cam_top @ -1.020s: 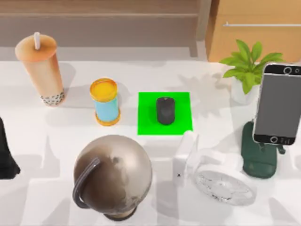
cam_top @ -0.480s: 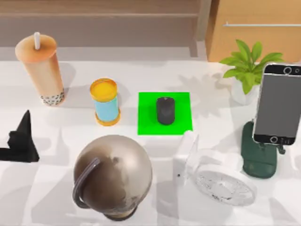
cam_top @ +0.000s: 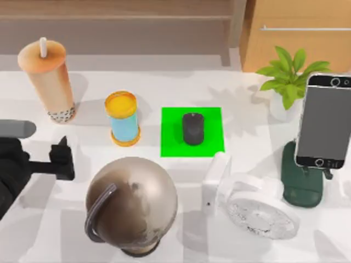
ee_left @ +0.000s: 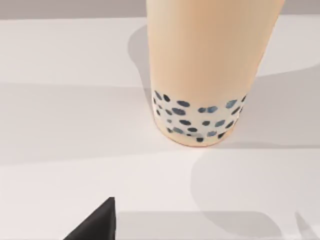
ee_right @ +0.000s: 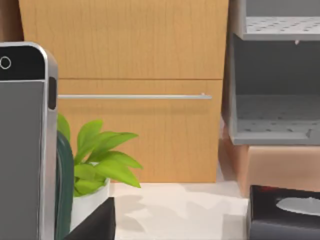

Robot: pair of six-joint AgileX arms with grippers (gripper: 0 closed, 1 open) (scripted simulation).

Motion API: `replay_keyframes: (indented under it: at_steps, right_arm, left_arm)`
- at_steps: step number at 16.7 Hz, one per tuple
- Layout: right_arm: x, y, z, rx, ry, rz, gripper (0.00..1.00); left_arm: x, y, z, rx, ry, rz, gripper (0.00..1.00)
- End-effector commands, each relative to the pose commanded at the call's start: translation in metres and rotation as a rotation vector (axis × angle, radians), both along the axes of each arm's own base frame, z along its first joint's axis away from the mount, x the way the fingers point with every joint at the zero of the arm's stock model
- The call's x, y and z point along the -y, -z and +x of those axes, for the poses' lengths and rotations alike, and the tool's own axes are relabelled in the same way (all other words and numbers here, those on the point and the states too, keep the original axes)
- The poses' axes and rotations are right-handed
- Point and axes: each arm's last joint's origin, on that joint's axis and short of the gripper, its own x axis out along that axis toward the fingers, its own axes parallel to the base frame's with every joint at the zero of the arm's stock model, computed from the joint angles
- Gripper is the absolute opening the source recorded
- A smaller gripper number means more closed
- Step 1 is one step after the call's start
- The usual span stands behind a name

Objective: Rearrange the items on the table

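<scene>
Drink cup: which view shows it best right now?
The top view: the whole drink cup with its straw, the left pincer nearby. The left wrist view gives just its lower body and dotted base.

Left gripper (cam_top: 61, 155) at table's (cam_top: 164, 82) left edge, just near of the drink cup (cam_top: 48, 82); mouse (cam_top: 192, 128) on green mat (cam_top: 211, 118).

cup (cam_top: 48, 76) far left; mouse (cam_top: 192, 129) on mat (cam_top: 211, 134) centre; fan (cam_top: 255, 205), smartphone (cam_top: 324, 120) right
</scene>
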Motion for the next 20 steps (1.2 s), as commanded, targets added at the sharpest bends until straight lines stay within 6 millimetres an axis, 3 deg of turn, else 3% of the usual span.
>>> replay_keyframes:
  at_steps: [4,8,15,20]
  right_arm:
    - [0.0,0.0,0.0,0.0,0.0,0.0,1.0]
    - [0.0,0.0,0.0,0.0,0.0,0.0,1.0]
    - [0.0,0.0,0.0,0.0,0.0,0.0,1.0]
    - [0.0,0.0,0.0,0.0,0.0,0.0,1.0]
  left_arm:
    - [0.011,0.011,0.042,0.111,-0.043,0.018,1.0]
    - [0.019,0.004,0.073,0.274,-0.093,0.007,1.0]
    - [0.018,0.002,0.079,0.303,-0.107,0.004,1.0]
    - [0.02,0.004,0.102,0.305,-0.105,0.003,1.0]
